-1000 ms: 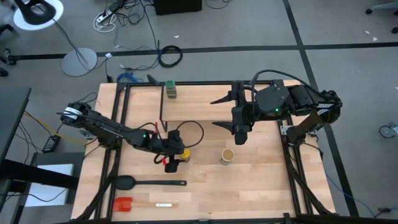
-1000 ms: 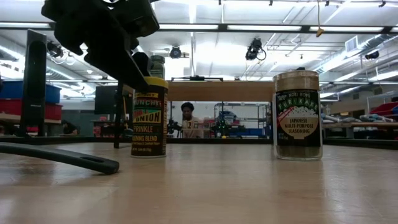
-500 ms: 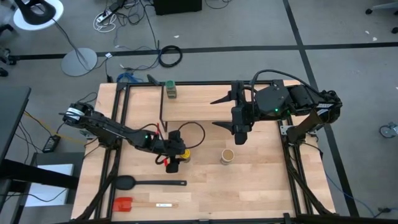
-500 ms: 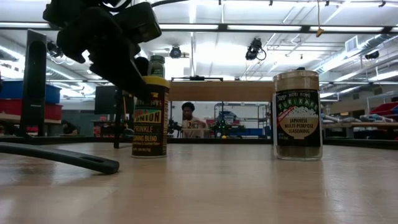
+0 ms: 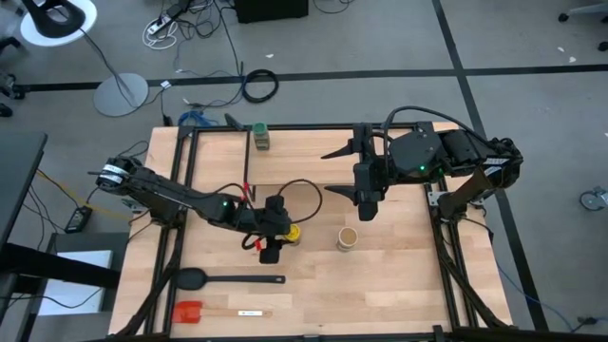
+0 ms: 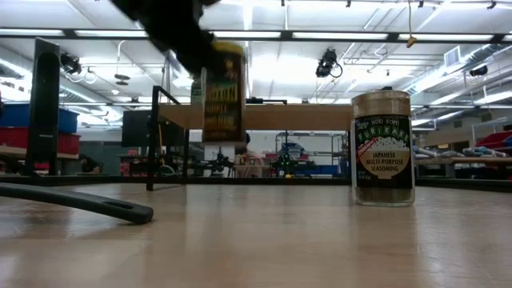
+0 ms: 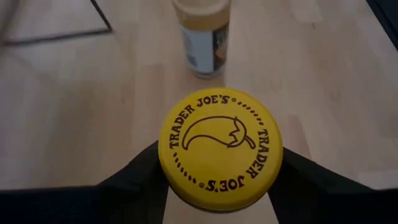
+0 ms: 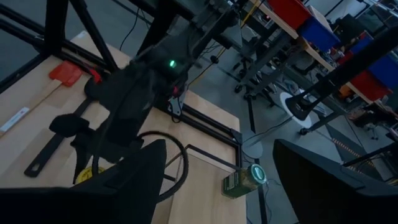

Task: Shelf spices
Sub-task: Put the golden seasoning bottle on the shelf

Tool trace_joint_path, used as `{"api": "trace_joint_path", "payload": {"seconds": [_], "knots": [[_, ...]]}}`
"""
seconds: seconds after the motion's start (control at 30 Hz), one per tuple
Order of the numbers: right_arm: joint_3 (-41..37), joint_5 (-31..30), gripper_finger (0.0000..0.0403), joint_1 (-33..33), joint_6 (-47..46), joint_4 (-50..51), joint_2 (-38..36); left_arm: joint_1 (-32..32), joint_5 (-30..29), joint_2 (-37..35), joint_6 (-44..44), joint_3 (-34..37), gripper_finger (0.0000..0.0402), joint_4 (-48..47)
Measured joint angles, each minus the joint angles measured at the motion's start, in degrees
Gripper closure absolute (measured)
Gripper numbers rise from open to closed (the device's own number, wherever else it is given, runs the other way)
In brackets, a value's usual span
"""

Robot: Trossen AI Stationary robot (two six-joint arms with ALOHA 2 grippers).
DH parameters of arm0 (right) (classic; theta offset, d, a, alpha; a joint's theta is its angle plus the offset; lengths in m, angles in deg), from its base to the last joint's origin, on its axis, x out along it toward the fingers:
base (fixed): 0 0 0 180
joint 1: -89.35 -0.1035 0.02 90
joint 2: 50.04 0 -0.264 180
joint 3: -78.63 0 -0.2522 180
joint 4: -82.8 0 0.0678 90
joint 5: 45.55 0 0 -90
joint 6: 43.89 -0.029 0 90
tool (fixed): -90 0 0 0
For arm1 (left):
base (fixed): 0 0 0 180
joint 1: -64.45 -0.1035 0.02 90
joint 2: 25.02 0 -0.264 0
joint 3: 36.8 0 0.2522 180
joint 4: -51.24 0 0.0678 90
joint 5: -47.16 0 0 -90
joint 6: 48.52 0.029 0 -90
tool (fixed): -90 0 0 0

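Three spice jars: yellow-lidded [image 5: 294,232], tan-topped [image 5: 348,237], green-lidded [image 5: 259,136]. One shelf [image 5: 304,157]. One spoon [image 5: 228,279], one spatula [image 5: 218,312].

Yellow lid [image 7: 220,148], brown chilli print

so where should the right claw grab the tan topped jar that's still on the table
Grip the tan-topped jar around its round side wall just under the cap, coming straight down from above. It stands upright and alone on the table, with bare wood around it, so the fingers can likely straddle it. The right claw hangs open nearby, above the shelf's front edge.
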Motion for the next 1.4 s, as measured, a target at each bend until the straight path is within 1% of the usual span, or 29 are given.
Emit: {"api": "trace_joint_path", "payload": {"seconds": [0.07,0.13,0.27,0.4,0.57,0.73,0.87,1.0,1.13,1.4], "knots": [[0.0,0.0,0.0109,0.0,0.0,0.1,0.0,0.0,-1.5,0.0,1.8,-4.1,0.0187,-4.4],[0.0,0.0,0.0109,0.0,0.0,0.1,0.0,-0.1,-4.3,0.0,3.8,-8.2,0.0187,-9.3],[0.0,0.0,0.0109,-0.6,0.0,0.1,0.0,-1.9,-9.2,0.0,7.1,-16.6,0.0187,-18.6],[0.0,0.0,0.0109,-1.4,0.0,0.2,0.0,-5.8,-9.6,0.0,9.9,-23.8,0.0187,-23.6],[0.0,0.0,0.0109,-2.9,0.0,0.4,0.0,-13.0,-9.3,0.0,12.9,-29.3,0.0187,-25.8],[0.0,0.0,0.0109,-4.2,0.0,0.4,0.0,-22.3,-3.9,0.0,14.4,-30.7,0.0187,-25.9],[0.0,-1.0,0.0109,-4.8,0.0,0.4,0.0,-30.0,0.2,0.0,13.5,-30.8,0.0186,-26.0],[0.0,-1.8,0.0109,-5.0,0.0,1.3,0.0,-35.2,4.8,0.5,12.9,-30.8,0.0186,-24.2],[0.0,-1.8,0.0109,-5.0,0.0,1.6,0.0,-38.0,9.6,2.5,12.2,-30.8,0.0186,-23.1],[0.0,-1.8,0.0109,-5.0,-0.1,1.9,0.0,-39.0,10.7,8.3,12.5,-30.8,0.0186,-21.2]]}}
